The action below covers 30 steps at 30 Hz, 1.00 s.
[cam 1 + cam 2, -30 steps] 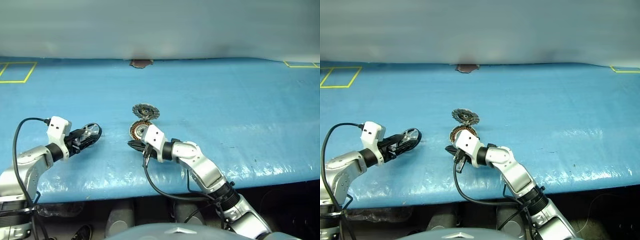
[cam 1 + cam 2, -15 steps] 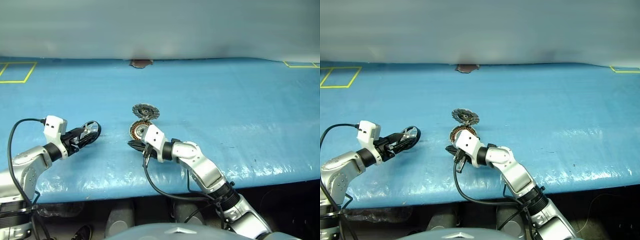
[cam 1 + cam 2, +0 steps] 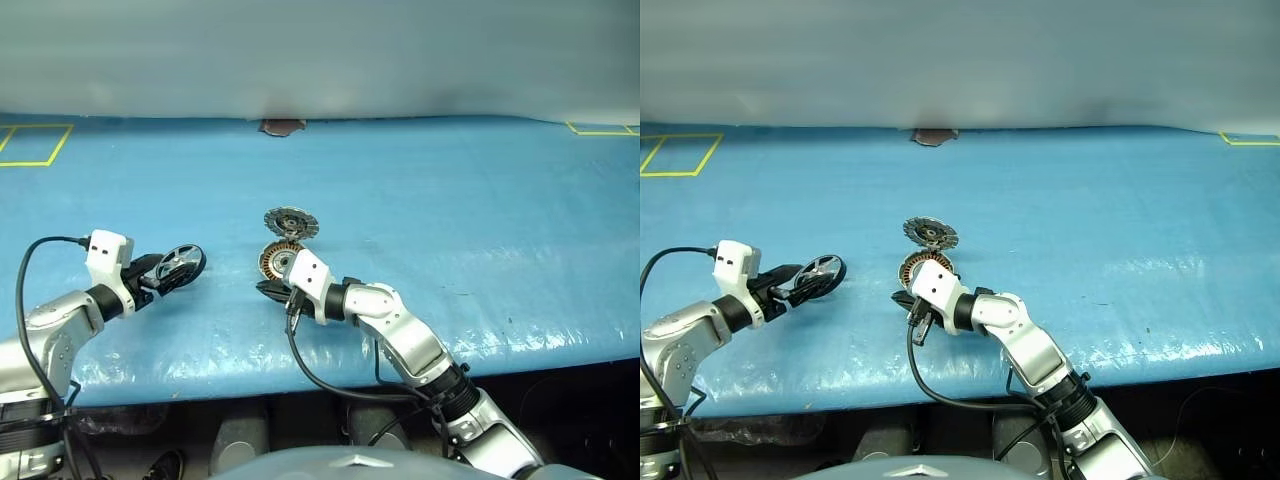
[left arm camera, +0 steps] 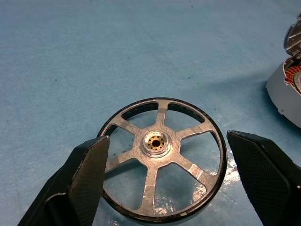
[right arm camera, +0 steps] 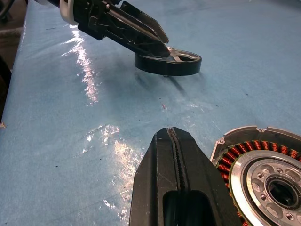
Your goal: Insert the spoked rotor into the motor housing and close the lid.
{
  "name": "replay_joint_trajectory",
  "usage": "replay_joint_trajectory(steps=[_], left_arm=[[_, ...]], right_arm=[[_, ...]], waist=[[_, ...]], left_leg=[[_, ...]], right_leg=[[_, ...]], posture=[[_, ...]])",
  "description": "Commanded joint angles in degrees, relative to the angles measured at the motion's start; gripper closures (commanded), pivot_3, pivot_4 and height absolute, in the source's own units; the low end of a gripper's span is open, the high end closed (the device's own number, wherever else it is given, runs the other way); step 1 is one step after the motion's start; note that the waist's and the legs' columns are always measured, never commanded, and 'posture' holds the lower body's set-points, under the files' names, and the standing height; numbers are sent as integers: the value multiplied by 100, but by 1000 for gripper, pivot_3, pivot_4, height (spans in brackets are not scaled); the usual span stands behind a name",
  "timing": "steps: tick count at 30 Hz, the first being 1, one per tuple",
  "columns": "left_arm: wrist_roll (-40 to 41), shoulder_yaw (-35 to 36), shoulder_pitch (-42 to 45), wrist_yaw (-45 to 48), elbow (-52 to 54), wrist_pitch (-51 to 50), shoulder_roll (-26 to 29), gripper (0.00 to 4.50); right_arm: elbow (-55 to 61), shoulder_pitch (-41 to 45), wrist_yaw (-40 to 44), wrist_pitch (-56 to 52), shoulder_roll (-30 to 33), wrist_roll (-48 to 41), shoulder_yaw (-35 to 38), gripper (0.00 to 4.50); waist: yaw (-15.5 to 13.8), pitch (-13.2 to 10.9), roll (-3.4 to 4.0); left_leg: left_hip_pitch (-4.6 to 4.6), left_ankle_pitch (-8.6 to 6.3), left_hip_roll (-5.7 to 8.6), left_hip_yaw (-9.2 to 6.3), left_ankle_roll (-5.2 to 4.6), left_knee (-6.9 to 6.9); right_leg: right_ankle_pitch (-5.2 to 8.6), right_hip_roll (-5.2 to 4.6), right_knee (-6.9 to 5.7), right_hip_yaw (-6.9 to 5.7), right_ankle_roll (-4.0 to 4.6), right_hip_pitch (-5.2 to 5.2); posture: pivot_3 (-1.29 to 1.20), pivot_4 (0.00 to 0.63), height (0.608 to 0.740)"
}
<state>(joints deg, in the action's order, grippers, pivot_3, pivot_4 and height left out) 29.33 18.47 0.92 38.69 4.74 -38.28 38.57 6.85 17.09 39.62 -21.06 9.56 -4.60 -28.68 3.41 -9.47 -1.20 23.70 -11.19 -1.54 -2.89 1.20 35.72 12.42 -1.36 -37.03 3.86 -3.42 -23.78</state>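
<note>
- The spoked rotor lies flat on the blue table cover, over on the robot's left and well apart from the motor housing.
- In the left wrist view the rotor shows a dark thin rim, six silvery spokes and a small brass-coloured hub at the centre.
- The left gripper sits low at the rotor with its jaws spread wide, one black finger on each side of the rim. The finger on one side is just at the rim; the other finger stands clear of it, so the rotor is not clamped.
- From the head views the left gripper points toward the middle of the table, with the rotor at its tips.
- The motor housing rests near the table's middle, its ring of copper-orange windings around a silver central hub facing up.
- The lid, a round grey disc with dark radial segments, is swung open on the far side of the housing and touches the housing's far edge.
- The right gripper has its two black fingers pressed together with nothing between them. It lies just beside the housing, on the side nearer the rotor, pointing toward the robot's left.
- A small brownish patch marks the far edge of the table cover, and yellow tape lines show at the far left corner.
</note>
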Motion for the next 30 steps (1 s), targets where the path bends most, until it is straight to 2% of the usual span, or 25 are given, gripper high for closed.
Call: replay_joint_trajectory(steps=[1,15,18,21,24,27,30], left_arm=[[-21,67,99,-46,-16,-6,48,161],[-107,-119,113,-79,-311,-156,43,161],[-183,-211,119,-69,-338,-182,103,793],[-301,-331,122,-2,-380,-167,178,1732],[-345,-408,123,60,-413,-152,226,1732],[-360,-414,127,100,-422,-124,235,2223],[-423,-318,183,-33,-472,-56,164,2223]], right_arm=[[78,15,-26,145,-38,-6,48,4500],[54,17,-62,169,-44,4,37,4500],[66,20,-90,166,-52,-2,47,4500],[56,29,-115,174,-55,5,52,4500],[61,32,-146,176,-63,8,70,4500],[54,35,-159,181,-62,15,63,4500],[53,32,-175,182,-65,15,65,4500]], waist=[[0,0,0],[-5,0,0],[-2,1,-1],[-1,1,-1],[-1,1,-2],[-1,1,-2],[-2,1,-2]], left_leg=[[0,0,0,0,0,1],[-1,0,0,-1,0,5],[-1,0,1,0,0,8],[-2,0,0,-1,0,8],[-2,0,0,-1,0,8],[-2,0,1,0,0,9],[-2,0,0,0,0,9]], right_leg=[[0,0,0,0,0,0],[-1,0,-2,0,-1,3],[-1,0,-2,0,-2,3],[-1,0,-4,0,-2,3],[-1,0,-4,0,-2,3],[-1,-1,-4,1,-2,3],[-1,0,-5,1,-2,3]], posture=[[0,150,740],[0,150,740],[0,150,740],[0,150,740],[0,150,740],[0,150,740],[0,150,740]])
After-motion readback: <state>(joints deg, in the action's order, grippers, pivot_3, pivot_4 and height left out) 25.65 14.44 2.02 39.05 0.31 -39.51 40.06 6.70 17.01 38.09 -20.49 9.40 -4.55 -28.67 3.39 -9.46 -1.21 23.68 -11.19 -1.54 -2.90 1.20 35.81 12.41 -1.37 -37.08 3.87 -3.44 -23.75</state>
